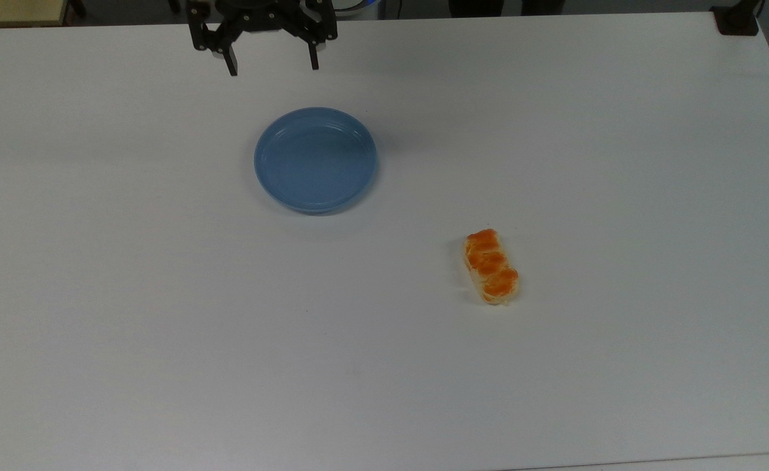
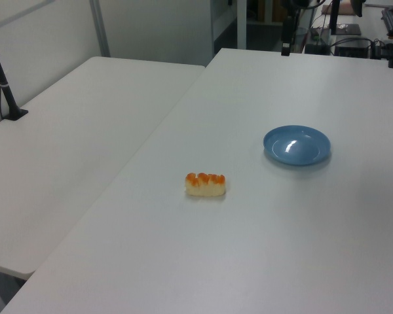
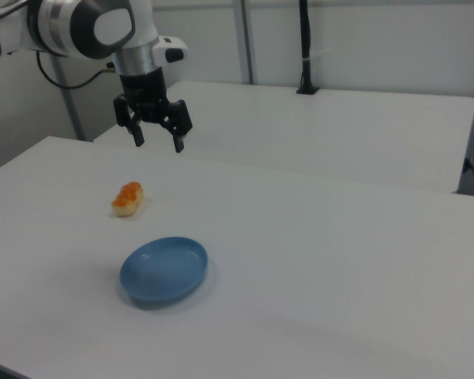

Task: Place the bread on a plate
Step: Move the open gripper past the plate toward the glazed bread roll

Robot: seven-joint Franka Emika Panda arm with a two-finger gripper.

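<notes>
The bread, a small pale loaf with three orange-brown lumps on top, lies on the white table toward the top view's right; it also shows as the bread and the bread. The light-blue plate sits empty, up and to the left of the bread in the top view; plate, plate. My gripper hangs open above the table near its far edge, beyond the plate, fingers pointing down with nothing between them; gripper.
A second white table adjoins on the left view's left. A black post stands on that second table. A black clamp sits at the top view's upper right corner.
</notes>
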